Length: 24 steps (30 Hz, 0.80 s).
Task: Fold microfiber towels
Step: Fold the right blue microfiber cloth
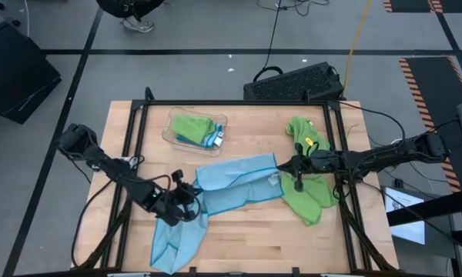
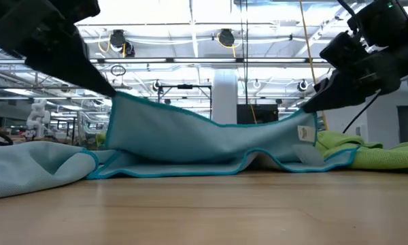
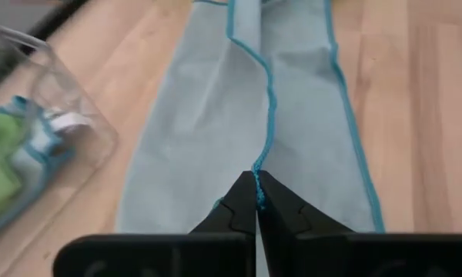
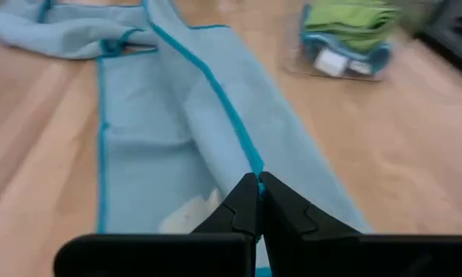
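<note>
- Left gripper point(image 1: 194, 201) is clamped on the teal hem of the blue towel point(image 1: 235, 185), near the table's left-middle; in its wrist view the fingertips point(image 3: 246, 204) are pressed together with the hem between them.
- Right gripper point(image 1: 286, 165) pinches the same towel's opposite end, by the white tag point(image 2: 302, 133), fingers tight on the hem.
- Between them the towel hangs as a raised, sagging sheet, its lower part resting on the table point(image 1: 308, 246).
- Second blue towel point(image 1: 173, 242) lies crumpled toward the front-left edge, partly over it; green towels point(image 1: 308, 196) are heaped under the right arm.
- Tray point(image 1: 169, 132) with folded towels sits toward the back-left, well apart.
- Handling, as I judge: light, limp, thin cloth that sags and creases; the hemmed corners are the surest hold.
- Bare wood lies in front and behind the towel; the green heap crowds the right side, the frame rails point(image 1: 127, 146) the left.
</note>
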Available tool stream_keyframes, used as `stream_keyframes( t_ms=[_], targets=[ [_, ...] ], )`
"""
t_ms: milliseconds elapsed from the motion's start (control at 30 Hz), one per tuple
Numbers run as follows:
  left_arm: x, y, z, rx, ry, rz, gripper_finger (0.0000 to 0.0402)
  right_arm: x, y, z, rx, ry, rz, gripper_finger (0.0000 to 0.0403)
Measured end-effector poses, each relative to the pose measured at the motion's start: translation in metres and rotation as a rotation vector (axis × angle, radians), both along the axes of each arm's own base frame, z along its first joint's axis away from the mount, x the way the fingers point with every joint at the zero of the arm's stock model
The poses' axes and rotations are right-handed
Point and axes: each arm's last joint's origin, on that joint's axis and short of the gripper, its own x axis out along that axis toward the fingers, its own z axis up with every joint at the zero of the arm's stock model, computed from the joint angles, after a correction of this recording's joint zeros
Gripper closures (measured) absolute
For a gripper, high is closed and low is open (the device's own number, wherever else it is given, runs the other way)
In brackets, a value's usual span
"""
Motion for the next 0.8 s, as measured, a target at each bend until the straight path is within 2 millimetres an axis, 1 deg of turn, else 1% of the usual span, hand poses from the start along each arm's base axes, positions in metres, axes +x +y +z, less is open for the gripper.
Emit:
stream_keyframes(
  t_ms=[167,333,433,533,633,800],
  targets=[
    [-0.001,0.001,-0.005,-0.031,-0.026,-0.009,0.0393,-0.001,0.001,-0.001,0.007,0.014,0.015,0.0399],
    [-0.002,0.004,-0.010,-0.027,-0.035,-0.016,0.0398,-0.001,0.000,-0.002,0.000,0.029,0.012,0.0399],
    [-0.002,0.006,-0.013,-0.025,-0.028,-0.011,0.0394,-0.001,0.000,-0.002,0.000,0.029,0.013,0.0399],
    [-0.001,0.006,-0.013,-0.038,-0.025,-0.016,0.0393,-0.002,0.001,-0.004,0.017,0.042,0.014,0.0399],
    [0.000,0.005,-0.011,-0.059,-0.037,-0.030,0.0398,-0.002,0.002,-0.005,0.043,0.053,0.055,0.0399],
    [0.002,0.003,-0.010,-0.098,-0.051,-0.056,0.0392,-0.003,0.004,-0.005,0.097,0.062,0.097,0.0399]
  ],
)
